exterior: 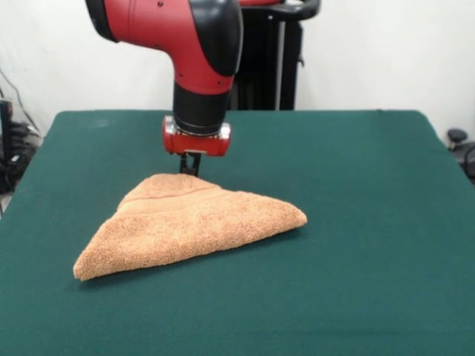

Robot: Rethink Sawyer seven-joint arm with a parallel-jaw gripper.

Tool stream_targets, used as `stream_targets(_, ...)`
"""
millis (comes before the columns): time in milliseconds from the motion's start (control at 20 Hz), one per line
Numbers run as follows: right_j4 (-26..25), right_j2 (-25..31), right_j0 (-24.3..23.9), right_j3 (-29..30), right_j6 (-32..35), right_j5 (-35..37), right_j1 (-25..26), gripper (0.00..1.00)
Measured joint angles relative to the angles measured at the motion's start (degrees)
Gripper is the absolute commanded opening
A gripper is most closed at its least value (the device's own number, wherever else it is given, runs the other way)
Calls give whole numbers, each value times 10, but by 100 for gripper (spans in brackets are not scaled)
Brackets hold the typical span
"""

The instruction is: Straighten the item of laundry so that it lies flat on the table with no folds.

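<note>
The orange-tan terry towel (189, 226) lies on the dark green table (356, 222), left of centre, folded over into a triangle with its peak at the far side. A woven border band runs across near the peak. No white label shows. My gripper (191, 166) hangs from the red and black arm straight down at the towel's far peak, its dark tips touching or just behind the top corner. The towel hides the tips' ends, so I cannot tell whether they hold the cloth.
The arm's pedestal (271, 55) stands behind the table's far edge. Cables and dark gear (11, 148) sit off the table's left side, and a dark object (460, 144) off its right side.
</note>
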Motion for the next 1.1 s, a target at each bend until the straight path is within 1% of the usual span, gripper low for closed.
stream_targets(500, 0, 2, 3, -24, 0, 52, 5, 0)
stream_targets(1100, 0, 7, 4, -39, 0, 80, 5, 0)
